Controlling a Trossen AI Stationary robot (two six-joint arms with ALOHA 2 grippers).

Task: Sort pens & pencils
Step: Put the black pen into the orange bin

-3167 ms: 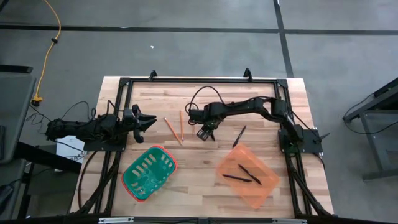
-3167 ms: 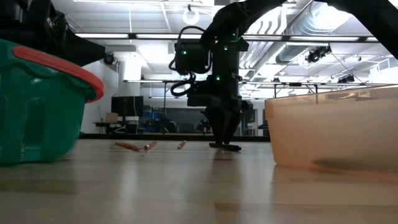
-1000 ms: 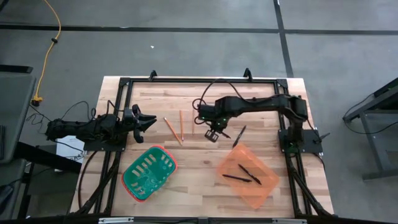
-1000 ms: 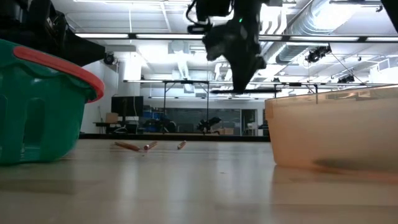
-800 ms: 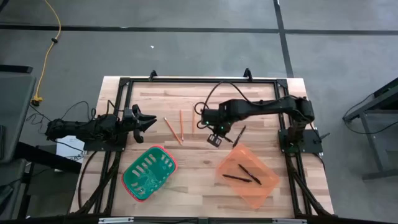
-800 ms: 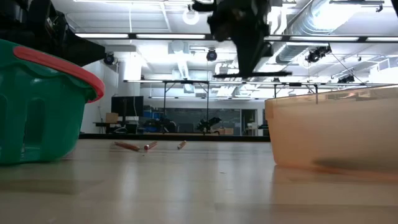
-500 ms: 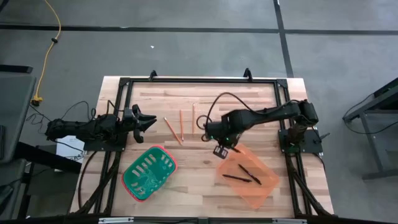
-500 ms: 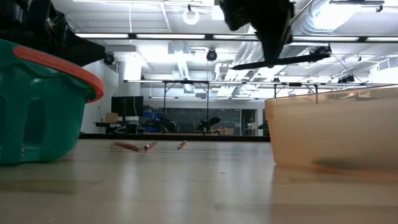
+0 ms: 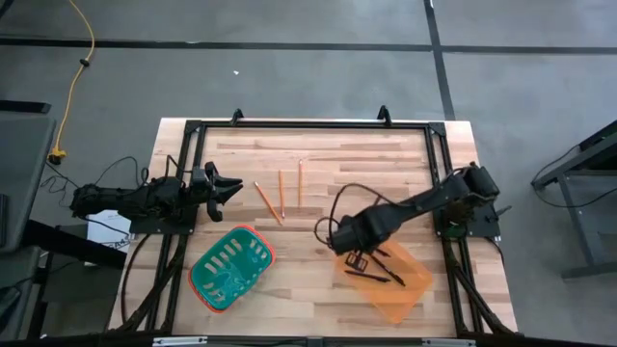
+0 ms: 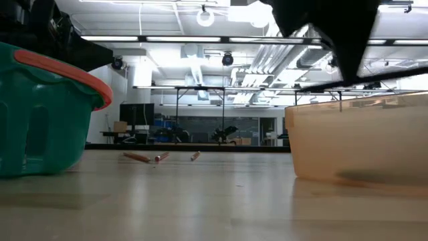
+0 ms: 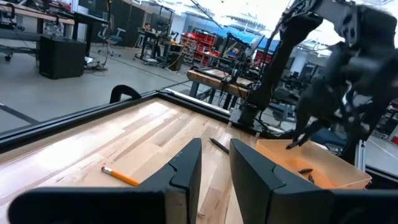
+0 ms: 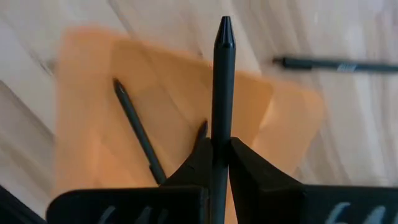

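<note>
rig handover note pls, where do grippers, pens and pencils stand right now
Right gripper: shut on a pen, over the orange bin.
Left gripper: parked at the table's left edge, holding nothing.
Done: two pens lie in the orange bin.
Left: drop the held pen; one pen still lies on the table by the bin; three pencils on the table, none in the green basket.
</note>
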